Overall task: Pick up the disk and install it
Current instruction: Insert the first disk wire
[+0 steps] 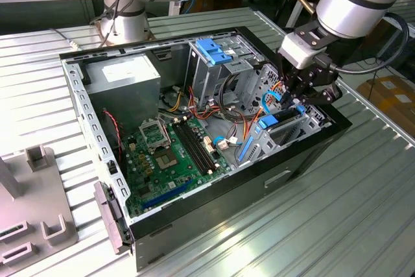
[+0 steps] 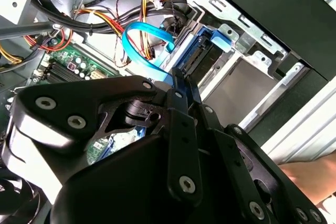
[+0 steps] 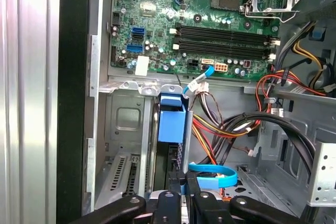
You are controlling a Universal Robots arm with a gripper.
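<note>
**Your gripper is down in the drive bay with its fingers pinched on the disk.**

In the exterior view your gripper hangs over the corner of the open computer case at that view's right. The disk is right below it. In both wrist views the fingers are drawn close together on the near end of the disk – you can see it standing on edge between the grey metal walls of the drive cage, light-blue carrier showing. A flat blue cable loops just beside the fingertips, with red, yellow and black wiring near it. The green motherboard lies flat on the case floor beyond the cage – well apart from the gripper.
</note>
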